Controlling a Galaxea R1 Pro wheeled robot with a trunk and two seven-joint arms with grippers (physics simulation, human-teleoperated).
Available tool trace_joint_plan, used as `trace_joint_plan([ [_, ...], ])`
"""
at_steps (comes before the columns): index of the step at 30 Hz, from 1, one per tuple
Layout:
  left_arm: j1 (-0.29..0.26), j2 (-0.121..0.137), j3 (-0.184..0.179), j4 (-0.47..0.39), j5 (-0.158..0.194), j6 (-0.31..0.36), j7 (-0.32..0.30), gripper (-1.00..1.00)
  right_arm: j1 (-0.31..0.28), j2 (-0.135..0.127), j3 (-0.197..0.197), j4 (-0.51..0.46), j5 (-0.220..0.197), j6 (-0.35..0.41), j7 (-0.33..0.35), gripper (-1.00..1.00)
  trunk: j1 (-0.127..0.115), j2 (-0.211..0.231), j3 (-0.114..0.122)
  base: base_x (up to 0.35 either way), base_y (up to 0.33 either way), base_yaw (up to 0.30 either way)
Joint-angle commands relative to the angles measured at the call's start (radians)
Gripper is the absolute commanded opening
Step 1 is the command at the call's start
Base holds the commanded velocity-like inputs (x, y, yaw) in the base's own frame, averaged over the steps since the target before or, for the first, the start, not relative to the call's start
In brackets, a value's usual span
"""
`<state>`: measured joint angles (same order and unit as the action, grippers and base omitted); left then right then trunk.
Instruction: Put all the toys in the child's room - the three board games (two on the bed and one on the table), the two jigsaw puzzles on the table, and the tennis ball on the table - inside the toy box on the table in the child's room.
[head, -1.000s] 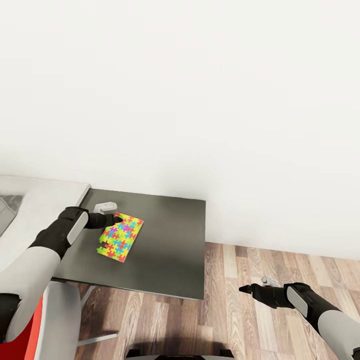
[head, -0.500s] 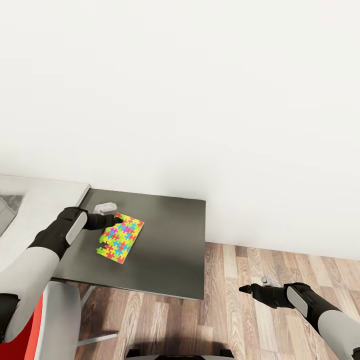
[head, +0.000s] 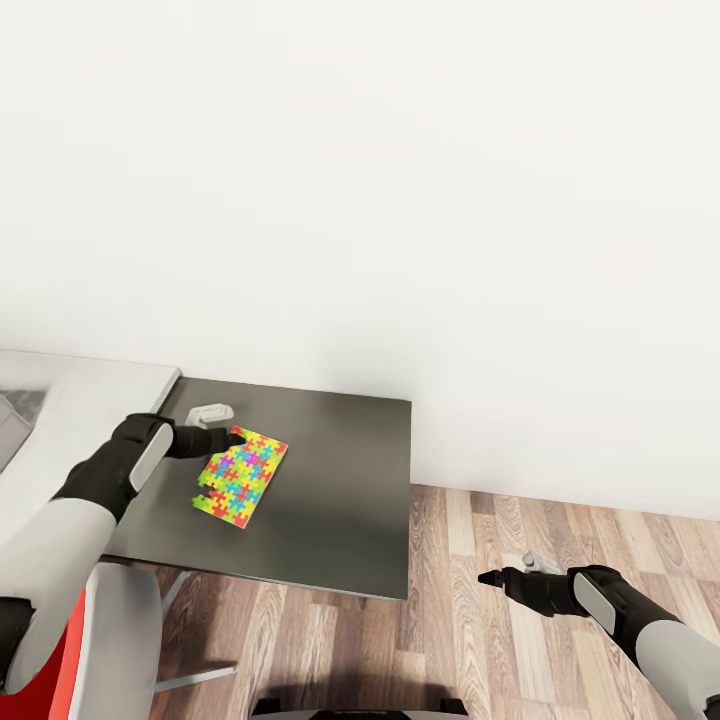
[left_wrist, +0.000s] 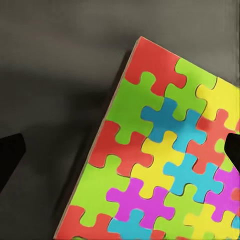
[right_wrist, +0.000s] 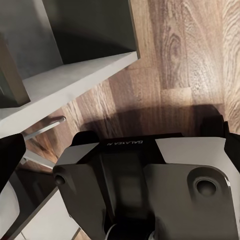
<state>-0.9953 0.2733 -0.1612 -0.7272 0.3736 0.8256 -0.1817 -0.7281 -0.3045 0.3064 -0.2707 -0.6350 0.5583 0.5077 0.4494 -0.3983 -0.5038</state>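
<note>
Room: white wall (head: 400, 200) ran behind the dark table (head: 330, 520), with wood-plank floor (head: 480, 620) beside and in front of it.
Table: you had its dark top against the wall, a pale grey surface (head: 70, 420) adjoining its far-left side.
Jigsaw puzzle: the jigsaw puzzle (head: 241, 476) lay flat on the table, near the table's edge by the pale surface; the left wrist view showed its corner (left_wrist: 165, 150) close up.
Left gripper: your left gripper (head: 228, 438) sat at the puzzle's wall-side corner, its dark fingertips (left_wrist: 10, 155) spread wide, one over bare tabletop and one over the puzzle.
Right gripper: your right gripper (head: 492, 577) hung over the floor, well apart from the table; I cannot tell how its fingers stood.
Small pale part: a small pale part of the left gripper showed just beside its fingers, toward the wall.
</note>
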Motion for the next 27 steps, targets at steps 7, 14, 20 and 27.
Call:
trace_joint_plan([
  [7, 0.020, 0.001, -0.001, -0.058, -0.004, 0.034, -0.005, 1.00, -0.001, -0.001, 0.003, -0.001, -0.003, 0.004, 0.002, 1.00, 0.001, -0.002, -0.001, 0.000, 0.000, 0.000],
  [14, 0.032, 0.001, 0.000, -0.076, -0.004, 0.046, -0.005, 1.00, -0.001, -0.001, 0.003, -0.001, -0.003, 0.004, 0.002, 1.00, 0.001, -0.002, -0.001, 0.000, 0.000, 0.000],
  [20, 0.034, 0.001, 0.000, -0.078, -0.005, 0.049, -0.005, 1.00, -0.001, -0.001, 0.003, -0.001, -0.003, 0.003, 0.002, 1.00, 0.001, -0.002, -0.001, 0.000, 0.000, 0.000],
  [27, 0.035, 0.001, 0.000, -0.078, -0.007, 0.065, -0.004, 1.00, -0.001, 0.000, 0.003, -0.001, -0.003, 0.003, 0.002, 1.00, 0.001, -0.002, -0.001, 0.000, 0.000, 0.000],
])
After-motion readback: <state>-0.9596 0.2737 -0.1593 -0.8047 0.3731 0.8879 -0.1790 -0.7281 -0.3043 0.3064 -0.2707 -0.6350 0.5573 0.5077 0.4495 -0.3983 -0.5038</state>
